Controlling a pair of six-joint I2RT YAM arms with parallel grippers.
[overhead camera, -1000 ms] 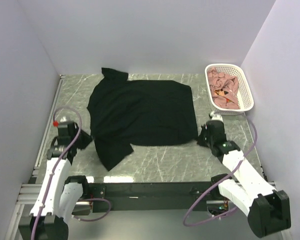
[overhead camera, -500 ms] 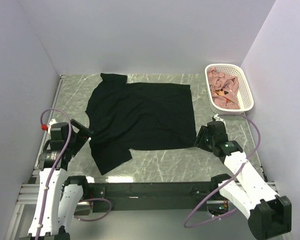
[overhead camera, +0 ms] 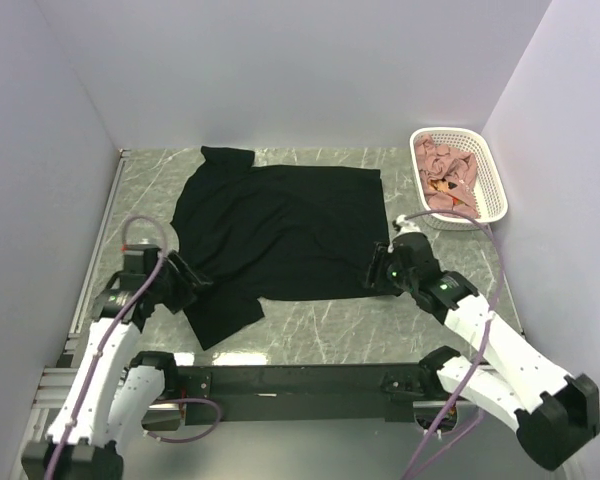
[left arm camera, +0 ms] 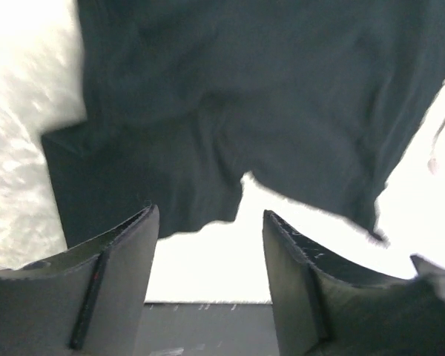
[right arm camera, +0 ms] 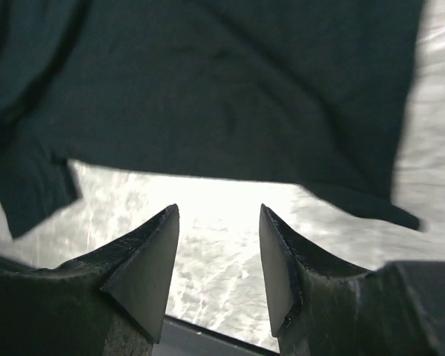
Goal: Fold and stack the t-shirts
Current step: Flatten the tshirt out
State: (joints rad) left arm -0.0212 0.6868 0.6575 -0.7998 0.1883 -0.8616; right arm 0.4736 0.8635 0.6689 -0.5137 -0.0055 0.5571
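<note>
The black t-shirt [overhead camera: 280, 225] lies spread flat on the marble table, collar at the far left and one sleeve [overhead camera: 220, 310] pointing to the near edge. My left gripper [overhead camera: 200, 285] hovers open at that sleeve; in the left wrist view its fingers [left arm camera: 126, 252] are apart with only table between them, the black t-shirt [left arm camera: 245, 96] just ahead. My right gripper [overhead camera: 373, 274] stands open at the shirt's near right corner, and the hem of the black t-shirt [right arm camera: 230, 89] lies beyond its empty fingers [right arm camera: 152, 252]. Pink t-shirts [overhead camera: 448, 178] lie crumpled in the basket.
A white lattice basket [overhead camera: 496, 185] stands at the far right against the wall. White walls close in the table on three sides. The black front rail [overhead camera: 300, 378] runs along the near edge. Bare marble [overhead camera: 320, 325] lies between the shirt's hem and the rail.
Both grippers have opened and let the black shirt go; it has settled flat. The left arm swung out and came back to the sleeve, the right arm moved left along the hem.
</note>
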